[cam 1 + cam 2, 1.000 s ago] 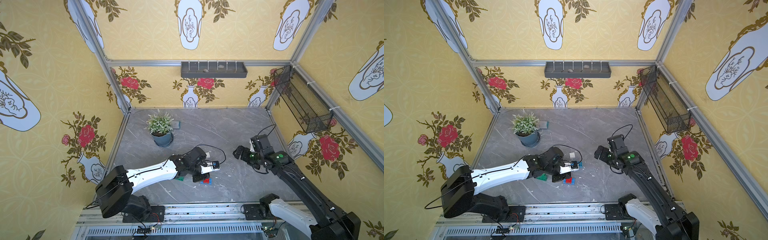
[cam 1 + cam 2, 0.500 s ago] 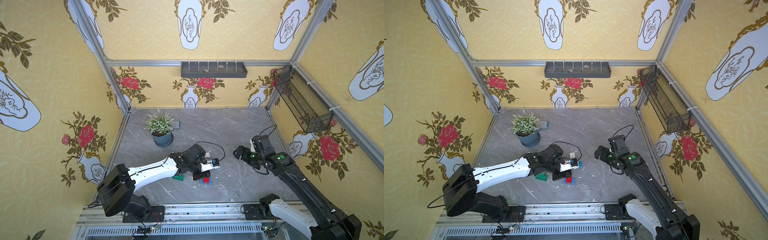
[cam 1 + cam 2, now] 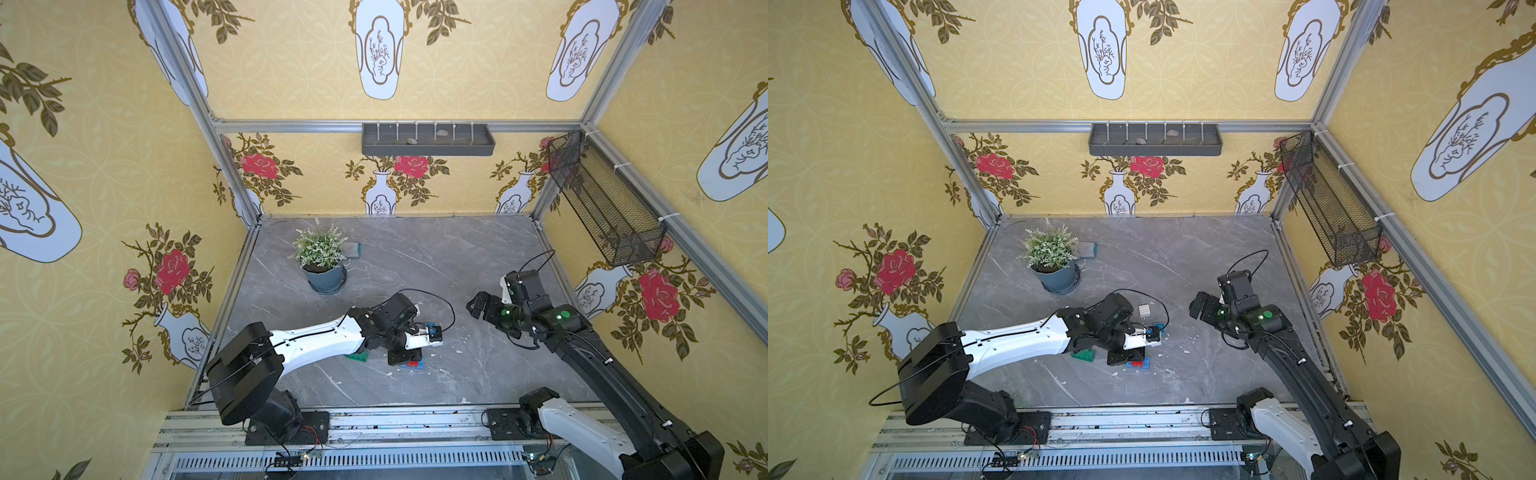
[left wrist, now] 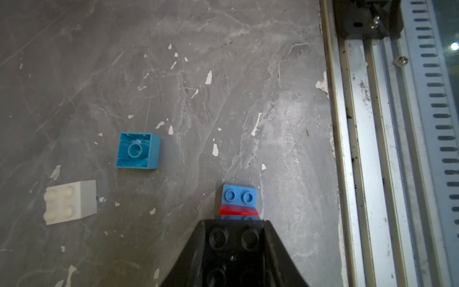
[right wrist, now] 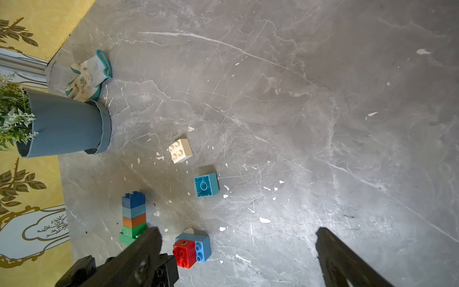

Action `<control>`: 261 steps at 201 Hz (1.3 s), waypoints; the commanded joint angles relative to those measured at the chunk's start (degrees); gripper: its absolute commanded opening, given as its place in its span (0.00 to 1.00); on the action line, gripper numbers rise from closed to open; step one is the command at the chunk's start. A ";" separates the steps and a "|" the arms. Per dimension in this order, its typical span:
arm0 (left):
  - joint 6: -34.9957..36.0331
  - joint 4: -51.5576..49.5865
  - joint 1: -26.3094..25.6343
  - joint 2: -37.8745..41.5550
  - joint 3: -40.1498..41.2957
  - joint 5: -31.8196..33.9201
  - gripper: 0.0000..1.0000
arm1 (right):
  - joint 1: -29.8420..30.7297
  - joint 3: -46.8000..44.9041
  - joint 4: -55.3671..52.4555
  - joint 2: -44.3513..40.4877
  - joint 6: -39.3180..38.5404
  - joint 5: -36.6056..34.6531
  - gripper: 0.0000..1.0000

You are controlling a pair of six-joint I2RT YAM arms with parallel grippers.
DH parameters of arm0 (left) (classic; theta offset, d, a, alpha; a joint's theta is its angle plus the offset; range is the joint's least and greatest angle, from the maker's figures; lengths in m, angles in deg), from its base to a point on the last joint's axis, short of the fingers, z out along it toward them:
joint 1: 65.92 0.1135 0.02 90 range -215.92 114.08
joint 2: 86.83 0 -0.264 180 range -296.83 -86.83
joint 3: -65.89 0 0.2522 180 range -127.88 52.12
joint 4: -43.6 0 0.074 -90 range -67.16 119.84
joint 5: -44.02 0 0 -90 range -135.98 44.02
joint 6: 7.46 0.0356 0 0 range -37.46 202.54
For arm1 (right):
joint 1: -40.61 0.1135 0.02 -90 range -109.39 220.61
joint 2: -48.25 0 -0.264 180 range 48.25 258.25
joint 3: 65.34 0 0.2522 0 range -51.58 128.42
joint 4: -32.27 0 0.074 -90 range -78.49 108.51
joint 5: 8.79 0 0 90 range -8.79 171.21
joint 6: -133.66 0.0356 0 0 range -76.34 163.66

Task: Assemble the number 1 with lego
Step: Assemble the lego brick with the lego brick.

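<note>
My left gripper [image 4: 234, 223] is shut on a black lego brick [image 4: 233, 242], studs facing the camera. It hangs just above a red brick [image 5: 185, 253] that sits on a long blue brick [image 4: 239, 197]. In both top views the left gripper [image 3: 405, 357] [image 3: 1125, 357] is low over this pair. A stack of blue, light blue, orange-brown and green bricks [image 5: 134, 216] lies beside it. A white brick [image 5: 180, 150] and an upturned light blue brick [image 5: 206, 185] lie loose. My right gripper [image 5: 238, 258] [image 3: 473, 305] hovers wide open to the right, holding nothing.
A potted plant [image 3: 326, 278] stands at the back left with a work glove [image 5: 89, 77] behind it. A wire basket [image 3: 602, 203] hangs on the right wall and a grey tray [image 3: 428, 139] on the back wall. The metal rail [image 4: 360, 149] runs along the table's front edge.
My left arm has edged slightly right and nearer the red brick, still holding the black brick. The right arm has not moved.
</note>
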 commanded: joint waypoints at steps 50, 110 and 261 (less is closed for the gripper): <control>0.00 2.70 -0.38 -0.17 2.48 0.94 0.00 | -0.16 -0.35 0.18 0.08 0.02 0.49 0.98; -0.58 3.46 -0.42 -1.09 2.39 1.39 0.00 | -0.16 -0.81 0.73 0.52 0.51 1.19 0.98; -1.38 8.77 0.57 1.31 6.11 -0.10 0.00 | -0.25 -0.96 -0.28 -0.36 -0.24 1.28 0.98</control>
